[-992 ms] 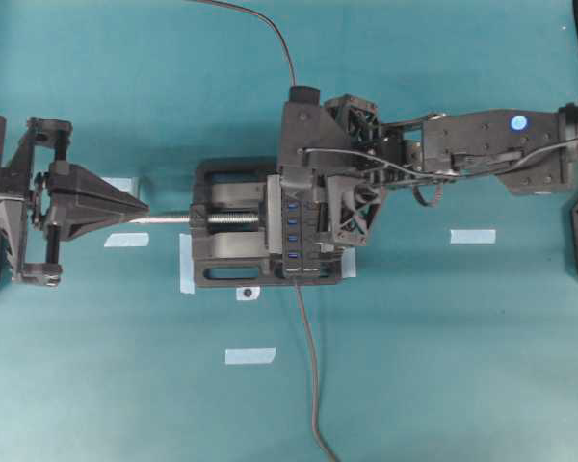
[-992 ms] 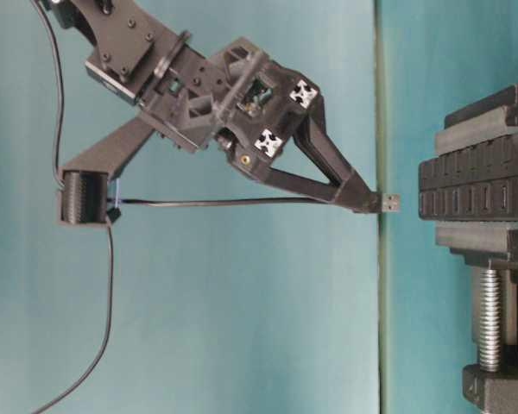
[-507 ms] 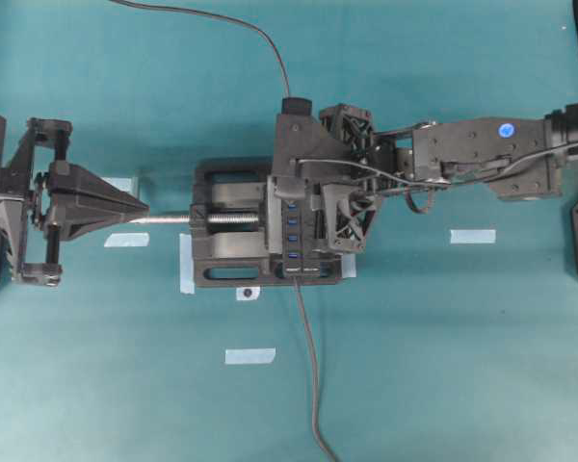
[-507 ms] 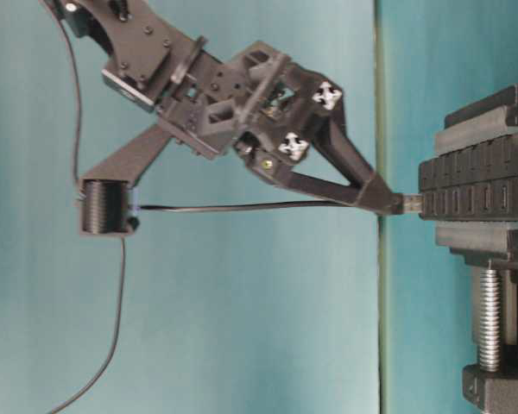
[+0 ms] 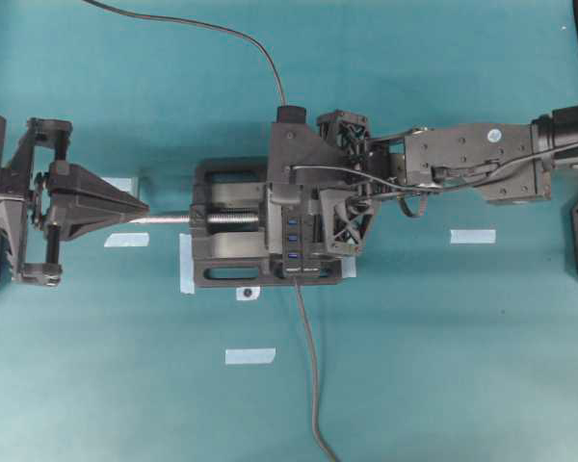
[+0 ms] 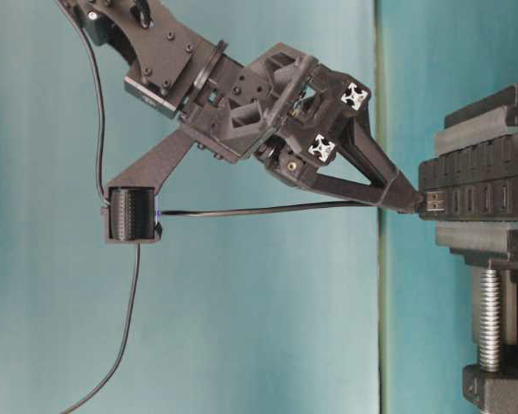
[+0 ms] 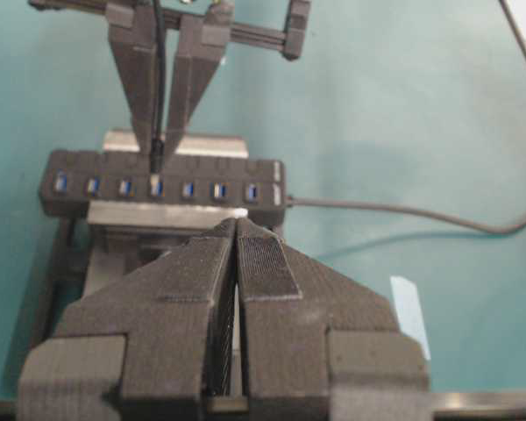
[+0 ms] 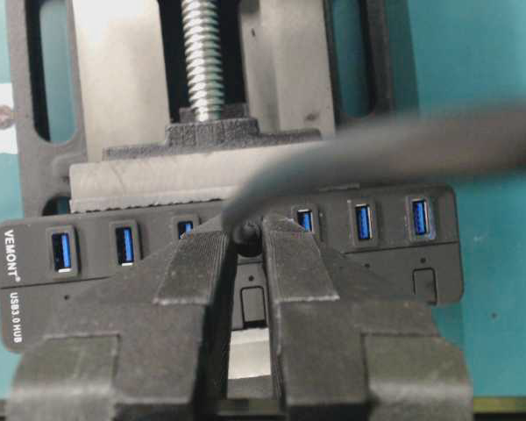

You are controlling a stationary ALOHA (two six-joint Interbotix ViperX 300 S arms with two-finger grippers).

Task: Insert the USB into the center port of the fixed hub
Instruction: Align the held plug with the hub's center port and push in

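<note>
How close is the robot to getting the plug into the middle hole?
Picking up is done: the right claw grips the plug. In hand now: the plug's metal tip is at the hub, lined up with the fourth blue hole. Left: pushing it fully in and letting go. The left claw waits shut, holding nothing.

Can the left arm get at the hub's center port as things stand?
Probably not. The right gripper holds the USB right at the center port of the hub, covering it from above. The left gripper, shut, sits at the vise screw's far end, vise between.
</note>
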